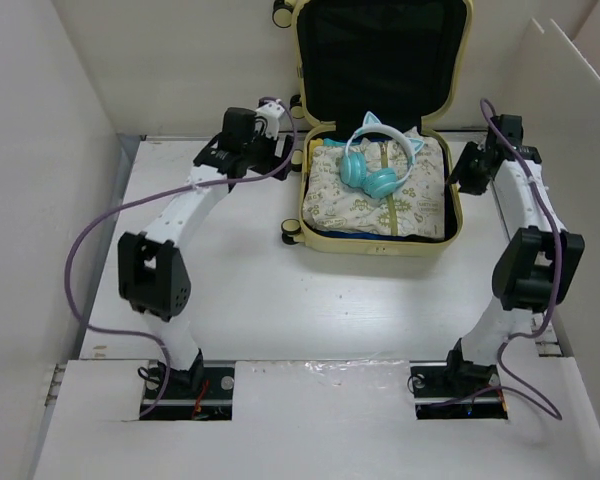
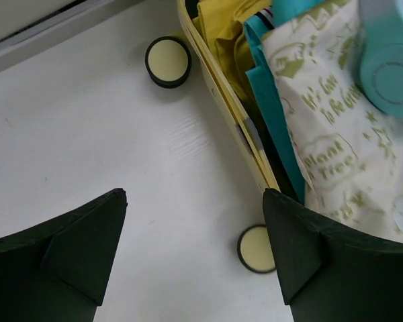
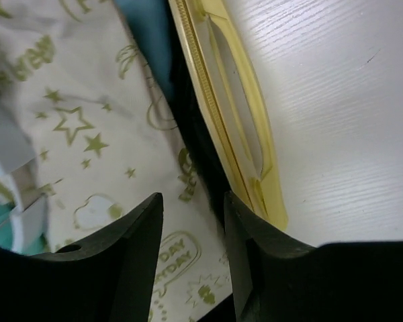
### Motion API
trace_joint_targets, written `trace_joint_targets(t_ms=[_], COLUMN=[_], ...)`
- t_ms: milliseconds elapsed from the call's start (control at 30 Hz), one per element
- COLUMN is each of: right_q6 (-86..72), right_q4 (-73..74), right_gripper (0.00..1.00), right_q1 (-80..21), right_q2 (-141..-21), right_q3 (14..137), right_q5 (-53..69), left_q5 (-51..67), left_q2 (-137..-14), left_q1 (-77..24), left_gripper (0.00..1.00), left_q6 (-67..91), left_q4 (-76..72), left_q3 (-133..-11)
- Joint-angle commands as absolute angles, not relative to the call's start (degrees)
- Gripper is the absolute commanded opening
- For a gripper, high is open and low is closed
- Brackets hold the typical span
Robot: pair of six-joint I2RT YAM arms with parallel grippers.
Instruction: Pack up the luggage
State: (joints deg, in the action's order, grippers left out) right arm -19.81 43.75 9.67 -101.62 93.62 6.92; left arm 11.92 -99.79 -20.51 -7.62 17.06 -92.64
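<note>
Luggage point(image 1: 375, 246) lies open at 12 o'clock on table point(image 1: 280, 300), lid point(image 1: 380, 60) standing up at far side w/ black lining showing. Base is filled: cream printed cloth point(image 1: 355, 200) on top, teal headphones point(image 1: 375, 165) on it toward 12. L wrist cam also shows teal cloth point(image 2: 272, 100) and yellow cloth point(image 2: 221, 33) tucked at the shell's edge.

L gripper point(image 2: 195, 194) is at luggage's 9 o'clock side over bare table, fingers spread wide, holding nothing. Two wheels point(image 2: 168, 62) just beside it.

R gripper point(image 3: 193, 198) is at 3 o'clock side, over the rim near the side handle point(image 3: 235, 121). Fingers are a small gap apart, nothing gripped.
</note>
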Motion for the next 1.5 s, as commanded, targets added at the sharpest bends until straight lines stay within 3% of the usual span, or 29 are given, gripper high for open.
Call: trace_joint_targets(t_ms=[0, 33, 100, 200, 300, 533, 700, 733, 833, 867, 1133, 1367, 1467], right_q6=[-16.6, -16.6, -16.0, -14.8, -12.8, -9.8, -8.4, -8.4, -8.4, -8.4, -6.5, -8.3, -9.5], right_q4=[40.0, 40.0, 40.0, 40.0, 38.6, 42.3, 44.8, 44.8, 44.8, 44.8, 43.6, 39.8, 36.6], right_gripper=[0.47, 0.47, 0.47, 0.47, 0.47, 0.44, 0.45, 0.47, 0.53, 0.55, 0.61, 0.43, 0.18], right_q1=[9.1, 9.7, 9.8, 9.8, 9.8, 7.6, 5.4, 5.4, 7.0, 7.0, 8.3, 9.4, 8.4], right_q2=[-103.9, -104.7, -106.2, -109.3, -111.7, -114.3, -106.7, -105.9, -105.3, -105.9, -112.7, -117.2, -117.2], right_q3=[97.7, 97.7, 98.3, 99.1, 99.7, 102.7, 104.8, 104.9, 104.9, 104.9, 104.0, 101.4, 98.4], right_q5=[4.3, 3.5, 2.4, 0.8, 3.3, -0.9, -5.7, -6.4, -8.3, -7.4, 2.6, 12.4, 14.5], left_q5=[12.7, 13.2, 13.9, 16.0, 19.0, 20.1, 19.9, 19.9, 20.6, 21.1, 16.6, 14.8, 14.2], left_q2=[-106.1, -107.7, -112.4, -117.6, -121.5, -127.6, -130.4, -131.0, -132.4, -132.4, -132.5, -129.8, -127.2], left_q1=[-20.3, -20.3, -20.3, -20.3, -20.8, -21.4, -22.7, -22.7, -23.8, -23.8, -23.8, -23.1, -20.9], left_gripper=[0.78, 0.69, 0.61, 0.61, 0.69, 0.69, 0.49, 0.38, 0.17, 0.01, 0.00, 0.00, 0.00], left_q6=[-3.1, -2.3, -0.4, 1.4, 4.5, 6.9, 5.5, 4.9, 4.1, 4.7, 5.5, 4.5, 4.5], left_q4=[15.2, 15.2, 15.2, 14.3, 12.7, 12.7, 14.8, 15.5, 16.0, 16.0, 16.5, 18.2, 18.2], left_q3=[-100.1, -101.6, -105.7, -109.8, -112.0, -115.4, -116.0, -116.7, -116.7, -116.7, -116.1, -112.0, -107.7])
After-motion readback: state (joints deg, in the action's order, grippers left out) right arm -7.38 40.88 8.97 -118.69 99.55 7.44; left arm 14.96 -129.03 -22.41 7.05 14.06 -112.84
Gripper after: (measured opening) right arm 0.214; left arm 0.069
